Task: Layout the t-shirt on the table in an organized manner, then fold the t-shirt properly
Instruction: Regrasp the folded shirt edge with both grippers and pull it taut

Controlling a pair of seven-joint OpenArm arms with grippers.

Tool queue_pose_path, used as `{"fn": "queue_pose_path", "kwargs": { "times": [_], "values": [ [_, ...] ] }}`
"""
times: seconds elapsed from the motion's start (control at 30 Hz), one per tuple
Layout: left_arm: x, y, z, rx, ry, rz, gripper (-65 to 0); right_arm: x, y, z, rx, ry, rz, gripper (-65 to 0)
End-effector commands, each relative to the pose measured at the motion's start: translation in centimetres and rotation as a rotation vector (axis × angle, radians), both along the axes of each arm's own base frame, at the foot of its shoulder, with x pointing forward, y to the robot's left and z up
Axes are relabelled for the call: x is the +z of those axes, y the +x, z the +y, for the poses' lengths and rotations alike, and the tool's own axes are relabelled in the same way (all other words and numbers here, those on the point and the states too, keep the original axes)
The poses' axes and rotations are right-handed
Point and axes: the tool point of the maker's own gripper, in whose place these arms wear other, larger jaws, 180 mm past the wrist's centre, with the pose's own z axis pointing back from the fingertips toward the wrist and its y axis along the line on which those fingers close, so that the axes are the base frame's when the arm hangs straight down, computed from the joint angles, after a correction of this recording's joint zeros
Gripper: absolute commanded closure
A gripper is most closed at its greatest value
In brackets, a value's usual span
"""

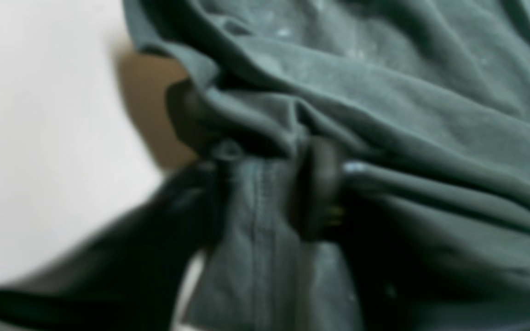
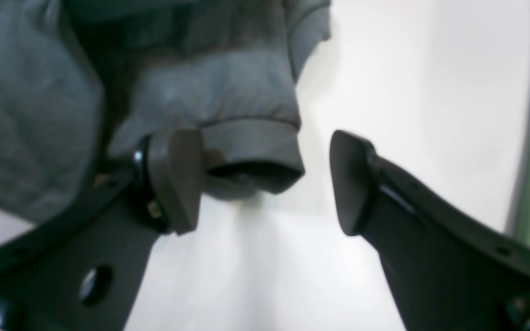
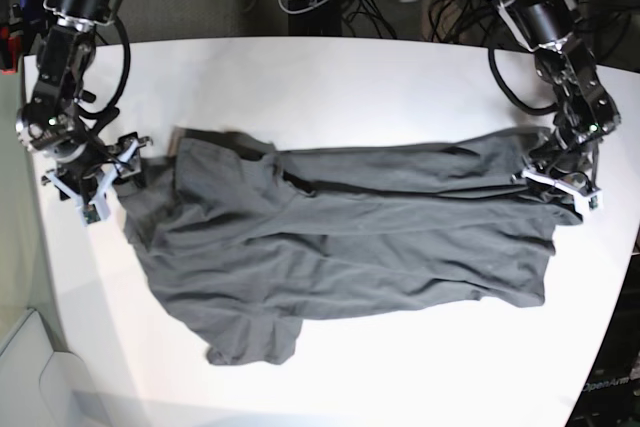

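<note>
T-shirt [image 3: 340, 247] hem bunched inside left hand [image 1: 265, 184], sleeve cuff (loose) between right hand [image 2: 265, 184] fingers

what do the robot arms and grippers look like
Both arms are black, jointed, with looped black cables beside them. The right gripper has black curved fingers with holes, ending in rounded brownish-grey pads. In the base view, white brackets sit at each wrist. The left gripper looks equally dark, though blurred.
</note>
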Motion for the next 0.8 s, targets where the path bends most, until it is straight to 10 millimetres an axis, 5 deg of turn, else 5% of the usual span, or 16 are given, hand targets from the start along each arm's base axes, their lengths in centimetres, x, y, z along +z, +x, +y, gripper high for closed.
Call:
{"fn": "queue_pose_path", "kwargs": {
  "times": [0.0,0.07,0.23,0.5,0.6,0.77],
  "values": [
    [1.7,1.1,0.8,0.003,0.023,-0.051,-11.1,1.7,1.2,-1.0,-0.005,-0.018,-0.056,-43.1],
    [1.7,1.1,0.9,0.009,0.022,-0.051,-0.3,1.6,1.3,-1.0,-0.006,-0.014,-0.053,-43.1],
    [1.8,1.1,1.2,0.011,0.029,-0.051,-0.1,2.1,1.9,-0.8,-0.004,-0.009,-0.068,-43.0],
    [1.8,0.9,1.3,0.003,0.037,-0.042,-0.1,-0.4,2.4,0.4,-0.020,0.068,-0.014,-42.2],
    [1.7,0.7,1.3,0.002,0.039,-0.037,-0.1,-0.5,2.3,0.5,-0.020,0.071,-0.012,-34.2],
    [1.0,-0.3,1.3,0.001,0.038,-0.017,-0.1,-1.5,1.0,0.4,-0.022,0.067,0.020,-9.0]
  ]
}}
